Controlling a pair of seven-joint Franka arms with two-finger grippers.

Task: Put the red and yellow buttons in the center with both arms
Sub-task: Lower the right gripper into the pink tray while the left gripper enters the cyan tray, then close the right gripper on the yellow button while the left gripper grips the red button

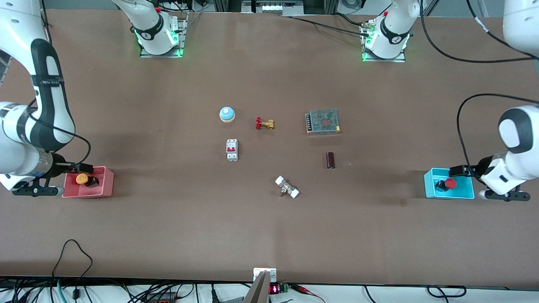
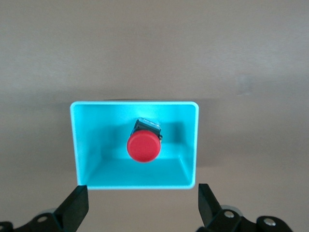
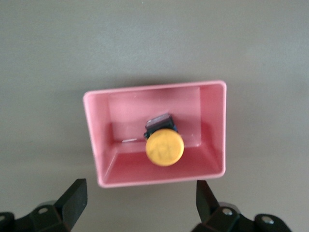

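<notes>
The red button stands in a cyan bin at the left arm's end of the table. It also shows in the left wrist view. My left gripper hovers by the bin's outer wall, open and empty. The yellow button sits in a pink bin at the right arm's end and shows in the right wrist view. My right gripper hovers over that bin's outer edge, open and empty. The brown table center holds no button.
Around the middle of the table lie a blue dome bell, a brass valve with a red handwheel, a grey mesh-topped box, a white breaker, a dark cylinder and a white-ended metal fitting.
</notes>
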